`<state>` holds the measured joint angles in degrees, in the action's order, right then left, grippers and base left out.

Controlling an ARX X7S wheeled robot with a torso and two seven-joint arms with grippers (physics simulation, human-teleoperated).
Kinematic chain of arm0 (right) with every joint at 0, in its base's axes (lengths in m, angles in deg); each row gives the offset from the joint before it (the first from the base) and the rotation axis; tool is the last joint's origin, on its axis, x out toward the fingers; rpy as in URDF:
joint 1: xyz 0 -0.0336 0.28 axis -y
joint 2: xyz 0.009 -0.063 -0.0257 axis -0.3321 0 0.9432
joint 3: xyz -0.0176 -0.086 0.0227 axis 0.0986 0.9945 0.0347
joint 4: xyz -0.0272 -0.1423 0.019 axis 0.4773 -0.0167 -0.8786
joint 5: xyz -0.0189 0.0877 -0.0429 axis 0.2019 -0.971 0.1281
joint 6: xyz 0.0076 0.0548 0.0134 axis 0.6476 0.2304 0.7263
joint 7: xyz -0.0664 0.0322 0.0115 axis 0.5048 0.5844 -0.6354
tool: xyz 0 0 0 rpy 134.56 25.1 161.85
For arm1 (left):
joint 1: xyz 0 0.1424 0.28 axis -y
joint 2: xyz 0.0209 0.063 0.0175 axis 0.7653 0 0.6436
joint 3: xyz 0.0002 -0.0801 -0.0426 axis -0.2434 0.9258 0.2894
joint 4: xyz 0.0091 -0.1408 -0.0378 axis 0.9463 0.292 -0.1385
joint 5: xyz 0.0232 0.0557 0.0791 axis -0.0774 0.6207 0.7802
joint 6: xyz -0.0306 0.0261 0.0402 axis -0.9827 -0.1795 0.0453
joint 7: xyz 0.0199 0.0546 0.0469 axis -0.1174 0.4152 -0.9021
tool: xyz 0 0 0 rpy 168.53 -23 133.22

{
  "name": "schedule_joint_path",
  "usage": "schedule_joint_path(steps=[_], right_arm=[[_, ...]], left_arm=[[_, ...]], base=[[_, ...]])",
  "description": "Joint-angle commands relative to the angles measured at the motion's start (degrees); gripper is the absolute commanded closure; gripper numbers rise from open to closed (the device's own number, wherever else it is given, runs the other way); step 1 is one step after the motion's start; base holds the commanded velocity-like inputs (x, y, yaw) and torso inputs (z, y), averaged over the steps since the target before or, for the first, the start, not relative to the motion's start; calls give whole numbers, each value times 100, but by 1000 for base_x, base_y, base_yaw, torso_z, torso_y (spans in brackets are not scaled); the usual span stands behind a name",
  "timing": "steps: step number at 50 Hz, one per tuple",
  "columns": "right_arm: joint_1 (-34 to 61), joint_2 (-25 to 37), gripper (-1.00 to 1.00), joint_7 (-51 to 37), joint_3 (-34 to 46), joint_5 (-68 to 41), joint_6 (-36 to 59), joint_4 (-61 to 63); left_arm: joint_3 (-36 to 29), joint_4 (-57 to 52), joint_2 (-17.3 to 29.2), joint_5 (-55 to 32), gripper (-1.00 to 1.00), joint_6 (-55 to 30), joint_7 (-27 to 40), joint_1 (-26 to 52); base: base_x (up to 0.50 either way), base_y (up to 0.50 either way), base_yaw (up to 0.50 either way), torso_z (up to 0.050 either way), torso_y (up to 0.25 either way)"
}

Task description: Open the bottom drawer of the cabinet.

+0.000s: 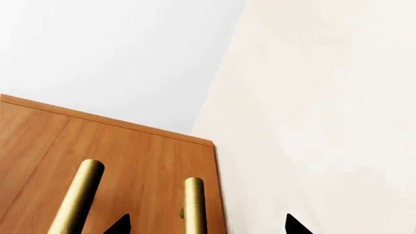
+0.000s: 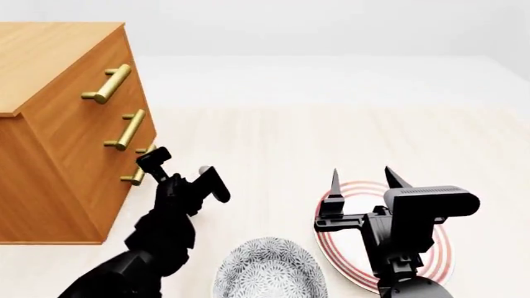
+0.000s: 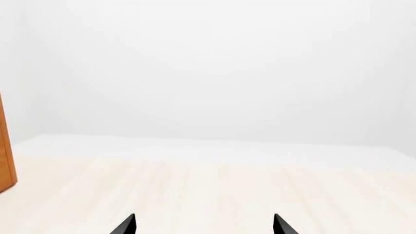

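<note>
Cabinet: boxy orange-brown wooden chest with three brass-handled drawers, at the left edge of the pale wooden table
Bottom drawer: lowest orange-brown wooden front, closed flush; brass bar handle partly hidden behind the left fingers
Left gripper: black, fingers spread apart, just beside the bottom handle; whether touching, cannot tell
Right gripper: black, fingers apart, empty, above the red-ringed white plate near the front edge
Bowl: grey patterned ceramic, at the front edge between the arms
</note>
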<state>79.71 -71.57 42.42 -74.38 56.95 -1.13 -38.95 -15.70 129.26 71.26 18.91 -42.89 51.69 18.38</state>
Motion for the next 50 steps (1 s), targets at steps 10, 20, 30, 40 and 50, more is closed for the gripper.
schedule_joint_path(steps=[10, 20, 30, 40, 50], right_arm=[[-40, 42, -100, -47, 15, -66, -81, -10], [-58, 72, -100, -44, 27, -118, -114, 5], [-38, 91, -100, -66, 41, -151, -122, 10], [-40, 110, -100, -87, 42, -181, -157, -10], [-37, 123, -100, -117, 55, -206, -173, -17]], left_arm=[[-675, 73, 186, -851, -100, -710, -55, 193], [-631, 73, 334, -1007, -100, -1076, -243, 232], [-607, 73, 414, -1039, -100, -1235, -246, 248], [-596, 73, 415, -1036, 100, -1167, -265, 252], [-582, 72, 410, -1029, 100, -1151, -248, 240]], base=[[0, 0, 0, 0, 0], [0, 0, 0, 0, 0], [0, 0, 0, 0, 0], [0, 0, 0, 0, 0], [0, 0, 0, 0, 1]])
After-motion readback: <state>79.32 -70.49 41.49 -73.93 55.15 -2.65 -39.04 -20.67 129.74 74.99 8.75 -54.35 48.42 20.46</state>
